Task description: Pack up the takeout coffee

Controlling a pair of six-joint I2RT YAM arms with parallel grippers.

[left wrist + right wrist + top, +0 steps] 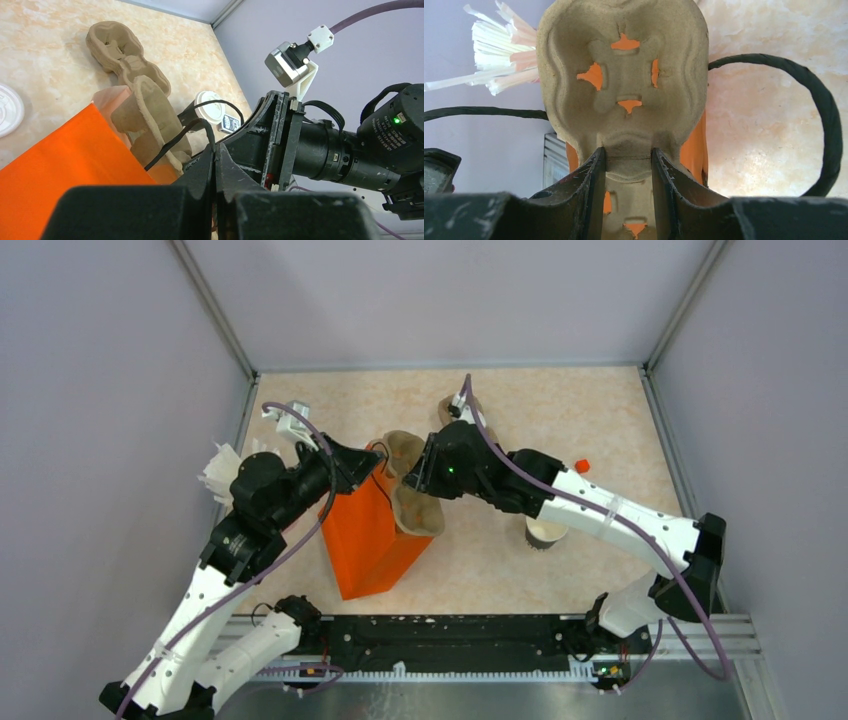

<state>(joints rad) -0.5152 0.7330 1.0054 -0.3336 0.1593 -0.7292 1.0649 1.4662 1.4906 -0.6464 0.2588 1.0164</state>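
Top external view, near to far. Left arm: rises from the near left corner, elbow bent, wrist turned right. The left tool [215, 162] is pinched together on the black cord handle [200, 117] of the orange bag [370, 535], which is held tilted above the table [560, 410]. Right arm: extends leftward from the near right, forearm low. The right tool [628, 160] is clamped on the narrow waist of a pulp tray [624, 75] at the bag's mouth. Item: takeout coffee [545, 533], upright on the table beneath the right forearm, right of the bag. Farthest: second pulp tray [122, 47], lying on the table.
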